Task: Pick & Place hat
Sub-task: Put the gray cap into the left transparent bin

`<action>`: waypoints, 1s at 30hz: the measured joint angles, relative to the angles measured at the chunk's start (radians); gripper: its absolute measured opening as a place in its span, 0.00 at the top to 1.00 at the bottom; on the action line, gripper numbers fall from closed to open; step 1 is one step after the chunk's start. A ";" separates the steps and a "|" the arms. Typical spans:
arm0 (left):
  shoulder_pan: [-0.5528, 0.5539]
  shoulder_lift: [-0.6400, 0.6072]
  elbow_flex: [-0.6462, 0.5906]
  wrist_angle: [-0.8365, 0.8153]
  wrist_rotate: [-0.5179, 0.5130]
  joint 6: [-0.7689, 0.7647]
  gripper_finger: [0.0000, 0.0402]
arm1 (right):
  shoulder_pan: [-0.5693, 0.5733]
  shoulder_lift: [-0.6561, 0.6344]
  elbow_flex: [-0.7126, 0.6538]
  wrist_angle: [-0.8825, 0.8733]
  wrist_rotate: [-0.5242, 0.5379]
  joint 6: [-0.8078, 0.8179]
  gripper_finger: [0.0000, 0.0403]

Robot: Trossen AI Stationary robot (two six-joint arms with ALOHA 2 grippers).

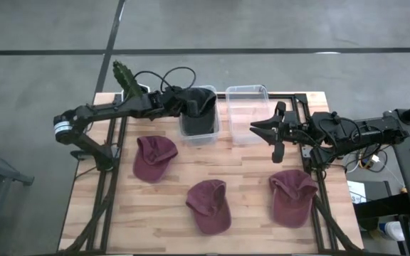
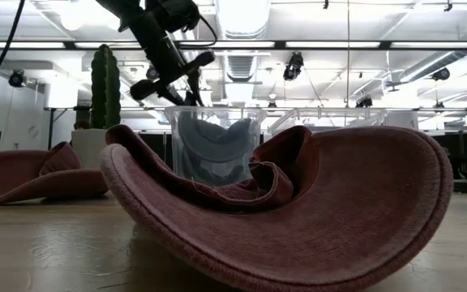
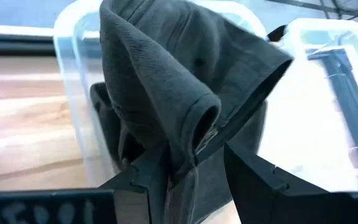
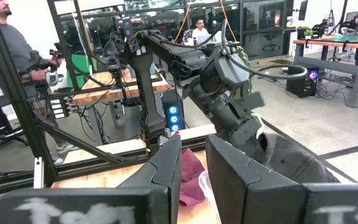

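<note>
The left end effector (image 3: 185, 186) gripped a dark hat (image 3: 179, 81) over the left bin (image 1: 198, 131), not yet released. Three red hats (image 1: 209, 205) waited on the worktop (image 1: 248, 185); the right end effector (image 1: 275, 133) hovered nearly closed and empty

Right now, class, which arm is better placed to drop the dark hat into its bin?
Left. The left gripper holds the dark hat over the left bin; the right gripper hangs nearly closed beside the other bin.

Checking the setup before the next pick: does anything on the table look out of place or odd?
Mostly tidy. The left gripper holds a dark grey hat over the left bin, which already holds dark fabric, while the right bin looks empty. Three maroon hats lie loose on the table. The right gripper hangs nearly closed beside the bins.
</note>
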 joint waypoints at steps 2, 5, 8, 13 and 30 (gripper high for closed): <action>0.000 0.000 0.014 0.002 -0.009 0.025 0.63 | 0.000 0.000 0.000 0.000 0.000 0.000 0.83; 0.000 0.000 0.023 0.004 -0.014 0.043 0.63 | 0.000 0.000 0.000 0.000 0.000 0.000 0.83; 0.000 0.000 0.022 -0.006 -0.014 0.044 0.63 | 0.000 0.000 0.000 0.000 0.000 0.000 0.83; 0.000 0.000 0.023 -0.010 -0.009 0.043 0.63 | 0.000 0.000 0.000 0.000 0.000 -0.005 0.83; 0.004 0.000 0.083 -0.013 -0.048 0.137 0.63 | 0.000 0.000 0.000 0.000 0.000 0.000 0.83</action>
